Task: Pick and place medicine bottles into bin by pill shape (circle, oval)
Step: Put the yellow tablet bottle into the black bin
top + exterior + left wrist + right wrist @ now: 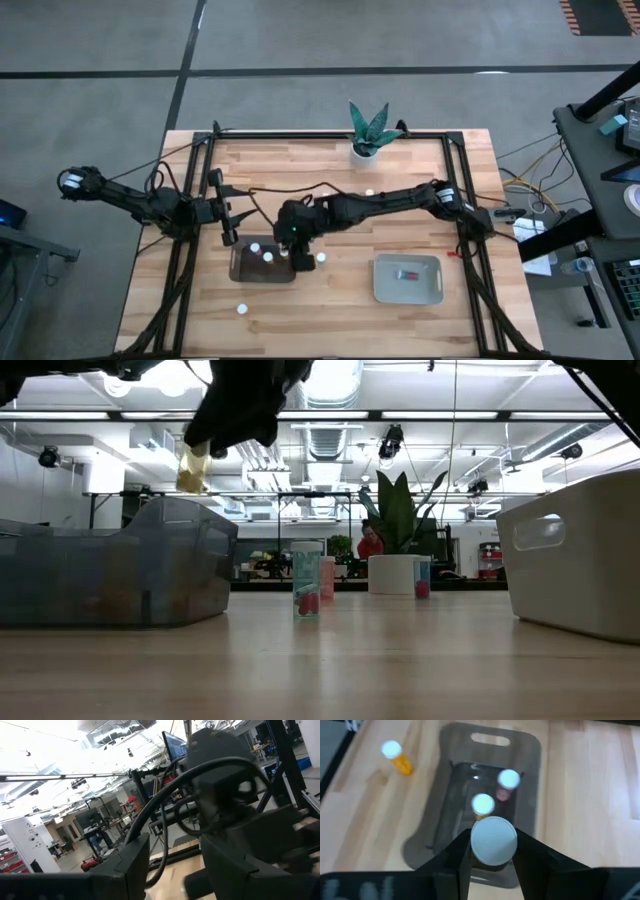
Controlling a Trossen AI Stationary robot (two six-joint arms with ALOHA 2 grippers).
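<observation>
My right gripper (492,857) hangs over the dark translucent bin (262,270), shut on a medicine bottle with a white cap (493,840). In the low view the bottle's yellowish body (192,468) shows below the fingers. Two more white-capped bottles (509,779) (483,804) stand inside that bin. The pale bin (430,290) at the right holds one bottle lying down (408,272). Loose bottles stand on the table (241,309) (370,192). My left gripper (228,228) waits open, left of the dark bin, with nothing between its fingers. My right gripper pinches the medicine bottle between its two fingers, just below the white cap (493,851). The fingers slant down from the table's right side. The bottle is lifted clear above the dark bin, its body (192,468) hanging below the fingers.
A white pot with a green plant (370,135) stands at the far edge. An orange bottle (397,756) stands on the wood beside the dark bin. In the low view, further bottles (307,582) (422,576) stand between the dark bin (110,575) and the pale bin (580,555).
</observation>
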